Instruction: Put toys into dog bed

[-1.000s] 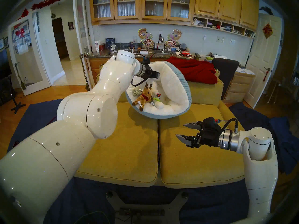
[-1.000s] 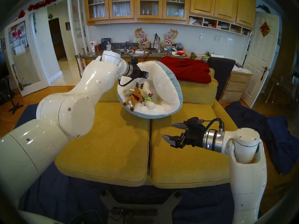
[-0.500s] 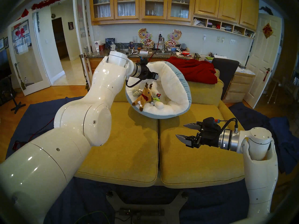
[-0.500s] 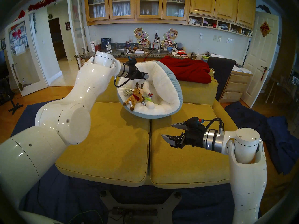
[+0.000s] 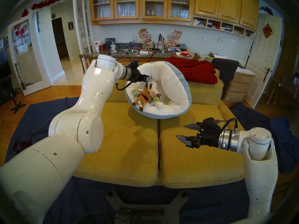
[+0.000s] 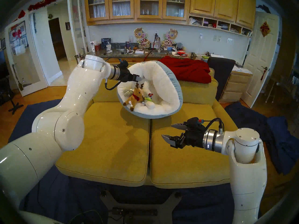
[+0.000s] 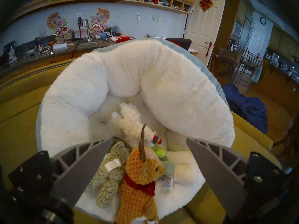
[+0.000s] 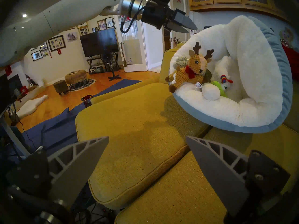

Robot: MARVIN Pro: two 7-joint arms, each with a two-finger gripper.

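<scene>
The dog bed [image 5: 161, 116], white plush inside and light blue outside, leans tilted against the sofa back. In it lie the toys: a brown reindeer [image 5: 144, 96] with a red scarf on top, a grey fuzzy animal [image 5: 136, 92] behind it, a white llama [image 7: 131, 120] with a rainbow collar, a lime-green cactus [image 8: 217, 86] and a leek [image 5: 159, 105]. My left gripper [image 5: 147, 78] hangs open and empty above the bed's left rim, over the reindeer [image 7: 139, 176]. My right gripper [image 5: 180, 130] hovers open and empty over the right sofa cushion, in front of the bed.
Two mustard-yellow sofa cushions [image 5: 121, 146] fill the foreground. A red blanket [image 5: 194, 70] drapes over the sofa back at the right, with a dark chair [image 5: 224, 70] behind it. Blue cloth [image 5: 32, 115] covers the floor around the sofa.
My left arm has drawn back to the left, carrying its open gripper from over the bed's middle toward the left rim. The toys, the bed and the right arm have not moved.
</scene>
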